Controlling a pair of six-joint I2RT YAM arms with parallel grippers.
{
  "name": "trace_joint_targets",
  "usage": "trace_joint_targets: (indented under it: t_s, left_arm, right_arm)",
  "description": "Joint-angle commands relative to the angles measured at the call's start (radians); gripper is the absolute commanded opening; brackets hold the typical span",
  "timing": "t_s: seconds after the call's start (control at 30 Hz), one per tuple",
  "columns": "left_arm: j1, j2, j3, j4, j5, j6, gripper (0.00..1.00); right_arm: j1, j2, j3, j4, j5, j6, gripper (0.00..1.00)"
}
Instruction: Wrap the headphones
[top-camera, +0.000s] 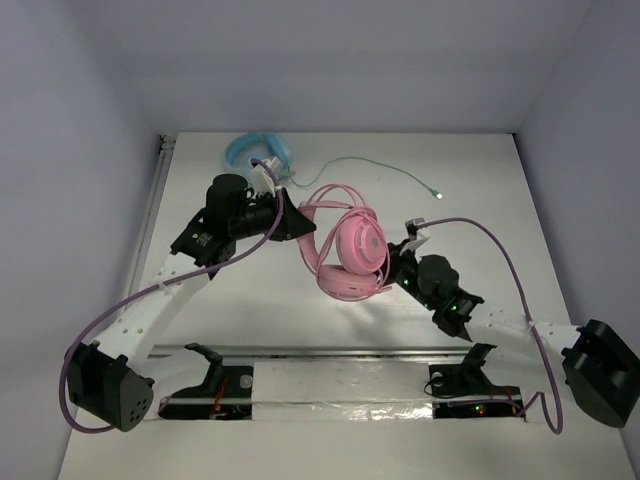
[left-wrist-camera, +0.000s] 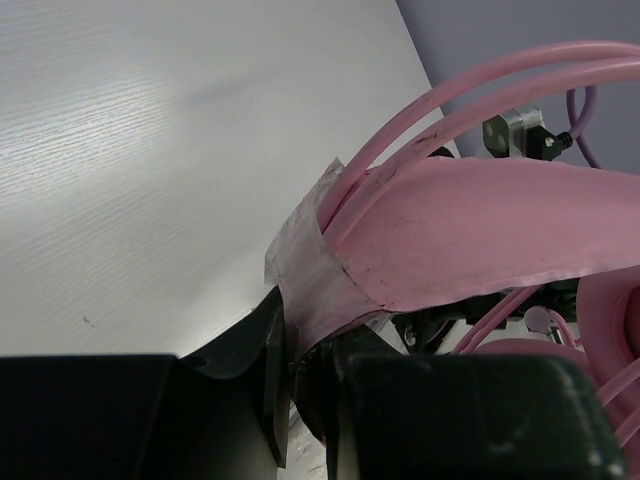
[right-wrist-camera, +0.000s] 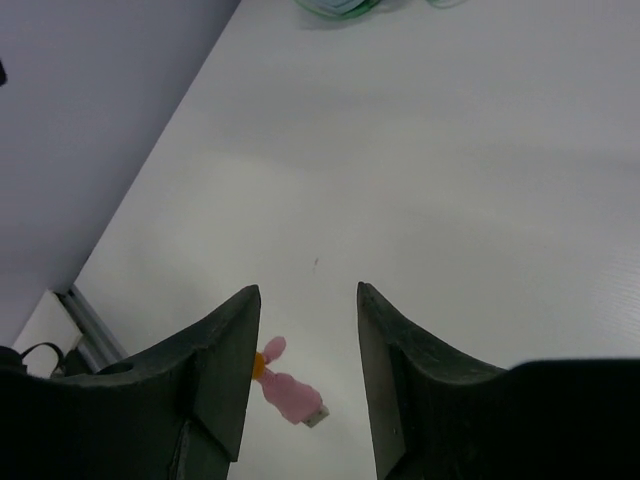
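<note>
Between the left tool's (left-wrist-camera: 300, 392) shut jaws, the wide pink band of the headphones (top-camera: 355, 245) is being pinched, seemingly to steady the set while its cable gets wound; the earcups are sitting just past its tip. That arm is lying stretched forward and inward across the counter (right-wrist-camera: 450, 180). The right tool (right-wrist-camera: 307, 295) is hovering just beside an earcup, jaws apart and gripping nothing, with the cable's plug (right-wrist-camera: 290, 395) showing in the gap near one finger, likely the next catch. Its arm is bending low, elbow out.
</note>
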Motion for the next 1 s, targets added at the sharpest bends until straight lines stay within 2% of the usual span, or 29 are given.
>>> trace_joint_targets:
  t_s: [0.0, 0.03, 0.1, 0.13, 0.17, 0.33, 0.4, 0.43, 0.53, 0.63, 0.8, 0.97]
  left_arm:
    - [0.004, -0.04, 0.022, 0.087, 0.058, -0.062, 0.0]
    - [0.004, -0.041, 0.025, 0.081, 0.054, -0.059, 0.0]
    - [0.013, -0.046, 0.036, 0.068, 0.039, -0.054, 0.0]
    - [0.013, -0.051, 0.041, 0.065, 0.037, -0.056, 0.0]
    - [0.022, -0.052, 0.048, 0.064, 0.034, -0.056, 0.0]
    - [0.043, -0.057, 0.07, 0.056, 0.026, -0.056, 0.0]
    - [0.054, -0.052, 0.074, 0.056, 0.034, -0.054, 0.0]
    - [0.063, -0.051, 0.076, 0.061, 0.037, -0.056, 0.0]
    - [0.073, -0.042, 0.076, 0.073, 0.055, -0.06, 0.0]
    - [0.082, -0.038, 0.074, 0.087, 0.072, -0.07, 0.0]
    - [0.105, -0.029, 0.076, 0.099, 0.098, -0.077, 0.0]
    - [0.105, -0.028, 0.067, 0.114, 0.114, -0.088, 0.0]
  right_arm:
    - [-0.001, -0.011, 0.025, 0.098, -0.086, -0.021, 0.49]
    - [-0.001, -0.024, 0.023, 0.055, -0.079, 0.001, 0.4]
    - [-0.001, -0.057, 0.016, 0.001, -0.027, 0.022, 0.32]
    - [-0.001, -0.102, 0.011, -0.06, -0.008, 0.05, 0.18]
    - [-0.001, -0.125, -0.002, -0.085, 0.007, 0.062, 0.15]
    - [-0.001, -0.264, -0.027, -0.262, 0.041, 0.151, 0.14]
    - [-0.001, -0.323, -0.007, -0.322, 0.044, 0.153, 0.18]
    - [-0.001, -0.34, 0.002, -0.37, 0.036, 0.142, 0.29]
    - [-0.001, -0.392, 0.019, -0.399, -0.01, 0.121, 0.48]
    - [-0.001, -0.398, 0.02, -0.377, -0.076, 0.09, 0.52]
    - [-0.001, -0.369, 0.007, -0.283, -0.217, 0.053, 0.52]
    - [-0.001, -0.297, 0.017, -0.173, -0.154, 0.027, 0.55]
